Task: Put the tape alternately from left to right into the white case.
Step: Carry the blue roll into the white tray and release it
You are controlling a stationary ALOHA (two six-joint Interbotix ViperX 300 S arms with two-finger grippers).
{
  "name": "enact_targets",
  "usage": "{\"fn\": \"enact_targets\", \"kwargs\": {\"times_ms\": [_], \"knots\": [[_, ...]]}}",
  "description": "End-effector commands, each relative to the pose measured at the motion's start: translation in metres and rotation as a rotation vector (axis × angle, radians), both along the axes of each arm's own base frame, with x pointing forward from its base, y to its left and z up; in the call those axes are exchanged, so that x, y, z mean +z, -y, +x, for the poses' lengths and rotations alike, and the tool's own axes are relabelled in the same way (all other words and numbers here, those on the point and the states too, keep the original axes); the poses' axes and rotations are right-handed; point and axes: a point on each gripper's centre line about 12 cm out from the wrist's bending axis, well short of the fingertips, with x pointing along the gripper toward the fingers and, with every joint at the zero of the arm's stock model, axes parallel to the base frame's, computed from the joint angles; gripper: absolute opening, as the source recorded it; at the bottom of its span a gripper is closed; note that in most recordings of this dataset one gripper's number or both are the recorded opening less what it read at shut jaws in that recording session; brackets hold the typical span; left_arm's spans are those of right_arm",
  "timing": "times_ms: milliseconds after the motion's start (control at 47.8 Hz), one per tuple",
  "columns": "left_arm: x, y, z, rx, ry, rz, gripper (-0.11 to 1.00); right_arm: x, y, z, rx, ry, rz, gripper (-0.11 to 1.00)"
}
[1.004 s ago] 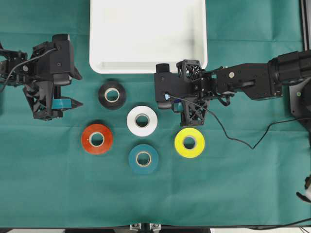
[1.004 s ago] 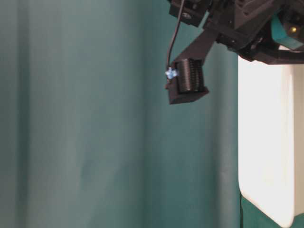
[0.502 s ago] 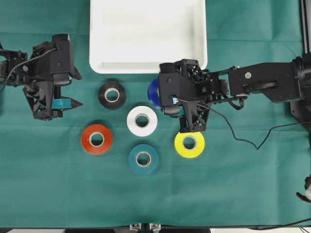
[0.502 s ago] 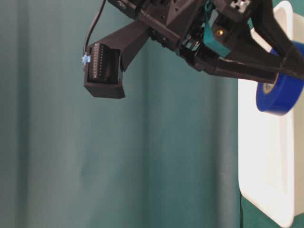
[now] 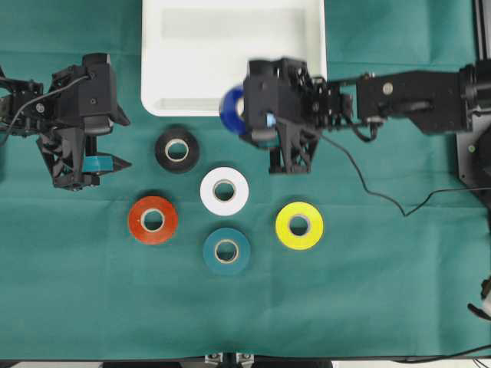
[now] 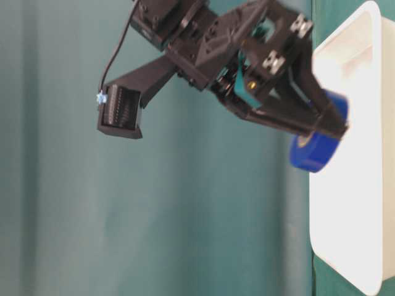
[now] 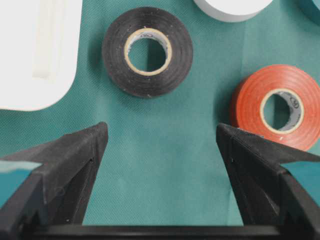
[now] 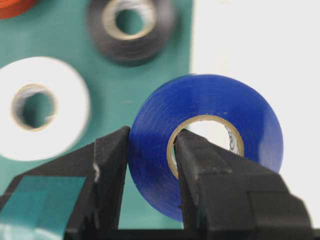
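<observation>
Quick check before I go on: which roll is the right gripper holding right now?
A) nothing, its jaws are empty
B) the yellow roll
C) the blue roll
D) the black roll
C: the right gripper is shut on the blue roll, one finger through its core and one outside, at the near edge of the white case.

Blue roll (image 8: 200, 145) (lifted) at white case (image 5: 192, 77) rim
</observation>
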Motion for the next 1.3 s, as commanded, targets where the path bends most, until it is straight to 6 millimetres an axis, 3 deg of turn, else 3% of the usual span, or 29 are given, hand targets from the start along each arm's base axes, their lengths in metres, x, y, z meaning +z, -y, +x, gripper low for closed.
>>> {"fn": "enact_targets", "kwargs": {"times_ms": [0,272,753,1276], "knots": [[0.011,0.0,0.006,-0.001,0.04,0.0,0.81,0.018,0.016,0.008,-0.029,0.069,-0.016,0.31],[0.011,0.001,0.006,-0.003,0.038,0.0,0.81,-0.001,0.051,0.021,-0.104,0.05,-0.017,0.31],[0.01,0.001,0.006,-0.004,0.037,0.001,0.81,-0.029,0.066,0.03,-0.137,0.0,-0.007,0.31],[0.011,0.001,0.006,-0.004,0.038,0.001,0.81,-0.03,0.068,0.031,-0.137,0.003,-0.009,0.31]]}}
